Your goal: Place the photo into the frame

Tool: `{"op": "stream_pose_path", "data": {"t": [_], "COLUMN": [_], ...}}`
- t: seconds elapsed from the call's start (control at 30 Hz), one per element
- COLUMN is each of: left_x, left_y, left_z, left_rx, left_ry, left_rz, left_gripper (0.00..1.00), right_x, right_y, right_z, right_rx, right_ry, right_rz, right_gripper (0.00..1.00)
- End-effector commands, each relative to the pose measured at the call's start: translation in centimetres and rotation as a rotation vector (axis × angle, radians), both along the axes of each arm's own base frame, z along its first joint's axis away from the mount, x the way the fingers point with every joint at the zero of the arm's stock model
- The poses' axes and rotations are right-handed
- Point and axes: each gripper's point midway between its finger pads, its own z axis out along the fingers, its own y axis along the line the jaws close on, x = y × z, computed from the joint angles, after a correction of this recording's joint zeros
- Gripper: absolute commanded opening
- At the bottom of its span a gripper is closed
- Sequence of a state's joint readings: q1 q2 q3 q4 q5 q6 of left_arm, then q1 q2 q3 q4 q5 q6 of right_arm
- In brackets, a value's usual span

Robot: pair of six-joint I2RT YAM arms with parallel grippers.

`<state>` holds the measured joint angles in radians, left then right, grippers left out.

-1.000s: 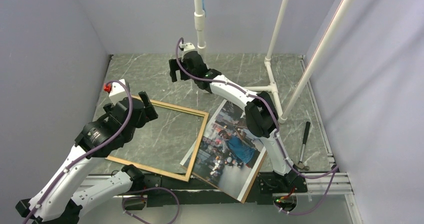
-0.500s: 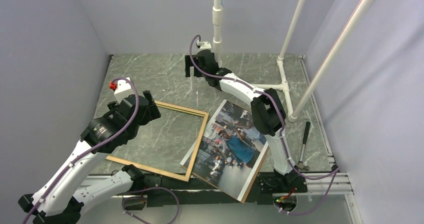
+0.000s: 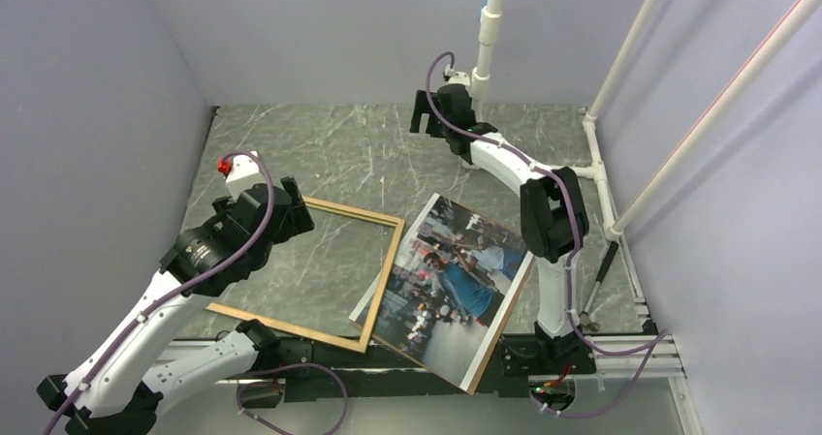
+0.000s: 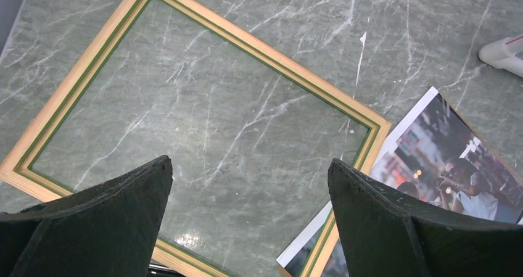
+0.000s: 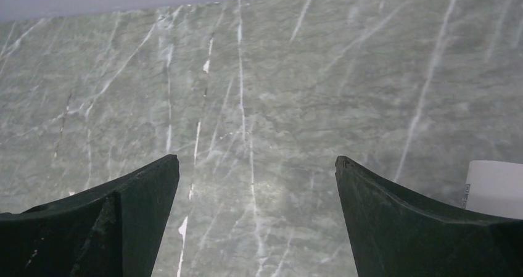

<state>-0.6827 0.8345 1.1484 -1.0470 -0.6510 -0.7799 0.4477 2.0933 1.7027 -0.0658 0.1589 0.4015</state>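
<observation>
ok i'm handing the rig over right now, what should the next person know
Left pincer: open, empty, above the frame.
Right pincer: open, empty, over the far table.
The frame lies flat, wood face up, nothing in it. The photo lies picture up beside it on a brown board, its left edge at the frame's right rail.
Done: nothing yet.
Left: pick up the photo and seat it in the frame.
</observation>
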Motion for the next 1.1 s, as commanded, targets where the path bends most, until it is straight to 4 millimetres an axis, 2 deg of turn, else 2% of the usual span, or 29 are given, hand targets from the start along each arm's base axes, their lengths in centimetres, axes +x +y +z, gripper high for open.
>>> {"op": "stream_pose_path", "data": {"t": [0.0,0.13,0.27,0.37,0.57,0.7,0.9,1.07], "left_x": [0.6,0.8,1.0,1.0,1.3,1.1,1.0,0.9], "left_y": [-0.6,-1.0,-1.4,-1.8,-3.9,-4.9,-5.6,-5.5], "left_z": [0.4,0.4,0.5,0.6,2.4,3.4,4.1,4.1], "left_rx": [-0.012,-0.017,-0.024,-0.038,-0.127,-0.172,-0.205,-0.206], "left_ry": [-0.016,-0.015,-0.014,-0.015,-0.068,-0.089,-0.104,-0.099], "left_rz": [-0.013,-0.022,-0.036,-0.051,-0.143,-0.190,-0.223,-0.219], "left_gripper": [0.99,0.99,0.99,0.99,0.99,0.99,0.99,0.99], "right_x": [-0.1,-0.8,-2.2,-4.2,-8.7,-12.0,-17.1,-19.6], "right_y": [-3.4,-3.4,-1.7,0.4,3.4,5.6,9.7,12.3], "right_z": [3.4,3.3,3.7,4.1,3.3,2.1,-1.4,-4.9], "right_rx": [0.050,0.061,0.074,0.093,0.088,0.016,-0.155,-0.293], "right_ry": [-0.041,-0.026,0.005,0.028,0.060,0.073,0.126,0.185], "right_rz": [-0.087,-0.039,0.090,0.249,0.474,0.603,0.761,0.863], "right_gripper": [1.00,1.00,1.00,1.00,1.00,1.00,1.00,1.00]}}
